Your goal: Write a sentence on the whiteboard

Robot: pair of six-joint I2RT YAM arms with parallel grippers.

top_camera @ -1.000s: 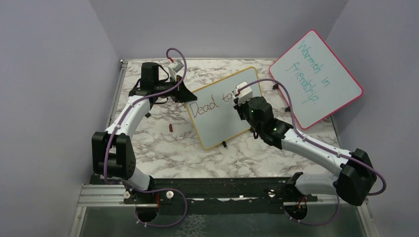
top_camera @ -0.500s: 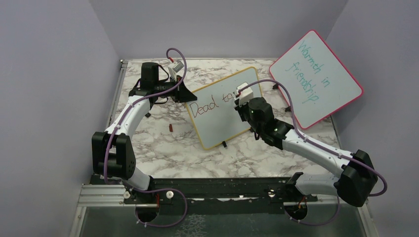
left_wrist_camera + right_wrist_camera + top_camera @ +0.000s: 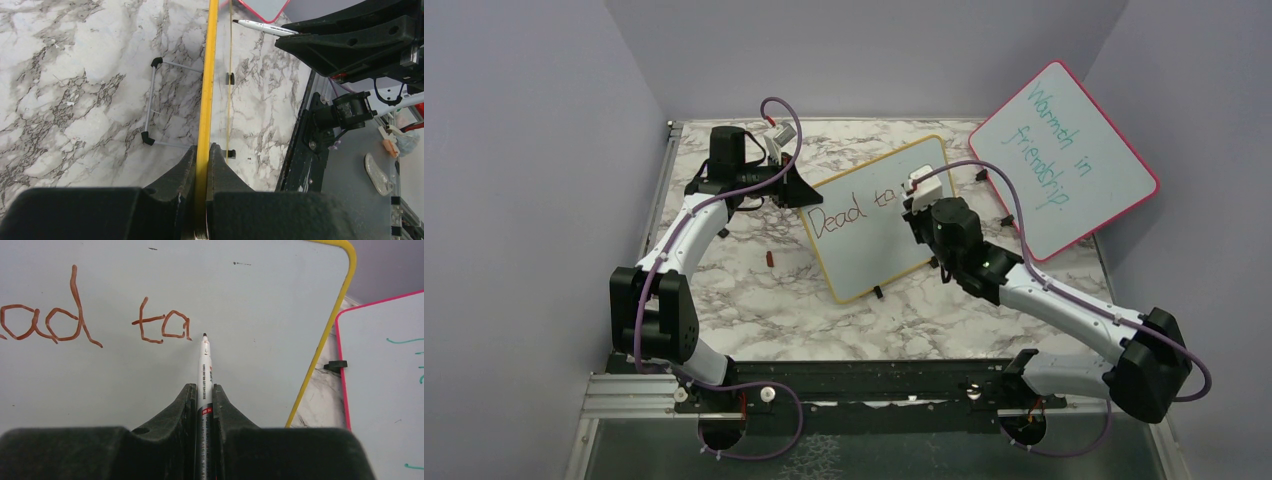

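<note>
Whiteboard point(image 3: 874, 215), yellow-framed, stands mid-tabletop point(image 3: 754, 290) reading "Dead ta"; I count two boards, one marker point(image 3: 204, 370). My left hand point(image 3: 202, 165) clamps its edge, right hand point(image 3: 202, 395) grips the marker.

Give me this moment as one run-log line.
left end effector: shut on whiteboard frame | right end effector: shut on marker | sentence: "Dead ta" written
</note>
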